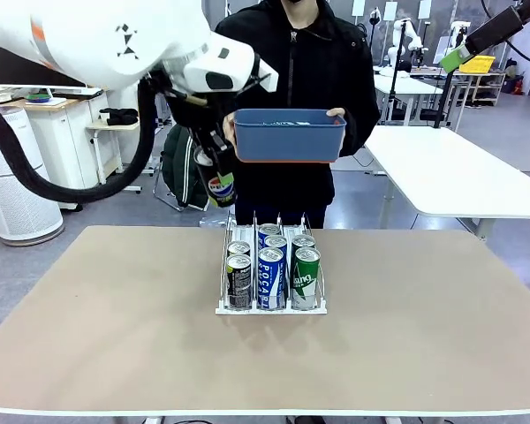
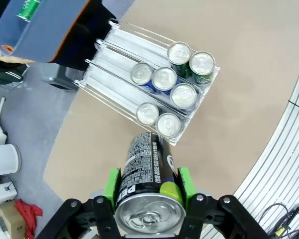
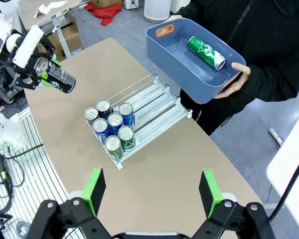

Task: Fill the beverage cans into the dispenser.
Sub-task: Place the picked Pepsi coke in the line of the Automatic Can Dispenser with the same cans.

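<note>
tan bench (image 1: 115,336) before a person (image 1: 314,79) holding blue bin (image 1: 289,140), green can (image 3: 205,52) inside. on bench, white dispenser (image 3: 157,102) with seven cans (image 1: 271,265) up front. grips black pepsi can (image 2: 145,164) in left jaws above bench; holds right jaws wide apart.

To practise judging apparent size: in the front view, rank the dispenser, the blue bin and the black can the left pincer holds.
1. dispenser
2. blue bin, held farther back, so real size unsure
3. black can in the left pincer
</note>
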You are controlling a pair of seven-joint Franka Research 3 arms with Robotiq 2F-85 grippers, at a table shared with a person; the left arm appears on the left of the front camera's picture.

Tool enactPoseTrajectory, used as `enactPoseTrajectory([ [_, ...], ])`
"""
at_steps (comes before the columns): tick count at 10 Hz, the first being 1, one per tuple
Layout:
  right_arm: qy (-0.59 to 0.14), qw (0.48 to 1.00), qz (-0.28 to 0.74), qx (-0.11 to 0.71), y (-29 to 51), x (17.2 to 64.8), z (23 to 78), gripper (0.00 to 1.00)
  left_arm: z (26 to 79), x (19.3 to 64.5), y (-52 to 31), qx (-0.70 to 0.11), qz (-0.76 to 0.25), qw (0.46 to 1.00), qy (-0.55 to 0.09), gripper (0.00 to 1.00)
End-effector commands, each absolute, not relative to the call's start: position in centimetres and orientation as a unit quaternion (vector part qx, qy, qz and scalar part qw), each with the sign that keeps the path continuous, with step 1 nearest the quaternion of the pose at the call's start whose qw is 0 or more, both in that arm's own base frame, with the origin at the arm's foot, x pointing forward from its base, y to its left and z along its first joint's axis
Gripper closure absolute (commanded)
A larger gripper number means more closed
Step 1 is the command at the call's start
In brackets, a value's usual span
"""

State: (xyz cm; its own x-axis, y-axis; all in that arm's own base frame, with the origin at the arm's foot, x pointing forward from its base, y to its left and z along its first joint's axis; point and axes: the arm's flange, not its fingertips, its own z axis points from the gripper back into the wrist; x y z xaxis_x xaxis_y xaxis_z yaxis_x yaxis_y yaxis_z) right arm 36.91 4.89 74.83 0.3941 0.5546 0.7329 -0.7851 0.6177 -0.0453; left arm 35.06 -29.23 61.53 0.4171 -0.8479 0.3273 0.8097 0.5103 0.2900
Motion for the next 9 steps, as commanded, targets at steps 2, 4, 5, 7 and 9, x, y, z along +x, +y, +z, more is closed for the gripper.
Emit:
enactPoseTrajectory([
  [2,-0.370,0.819,0.408,0.160,4.8,37.0,74.8,0.00,61.5,35.1,-29.2,0.043,-0.493,0.841,-0.220,0.42],
  [4,-0.370,0.819,0.408,0.160,4.8,37.0,74.8,0.00,61.5,35.1,-29.2,0.043,-0.493,0.841,-0.220,0.42],
  [5,-0.370,0.819,0.408,0.160,4.8,37.0,74.8,0.00,61.5,35.1,-29.2,0.043,-0.493,0.841,-0.220,0.42],
  [7,-0.370,0.819,0.408,0.160,4.8,37.0,74.8,0.00,60.3,35.8,-29.1,0.025,-0.507,0.838,-0.200,0.42],
  [9,-0.370,0.819,0.408,0.160,4.8,37.0,74.8,0.00,59.7,34.4,-29.2,0.033,-0.512,0.834,-0.200,0.42],
])
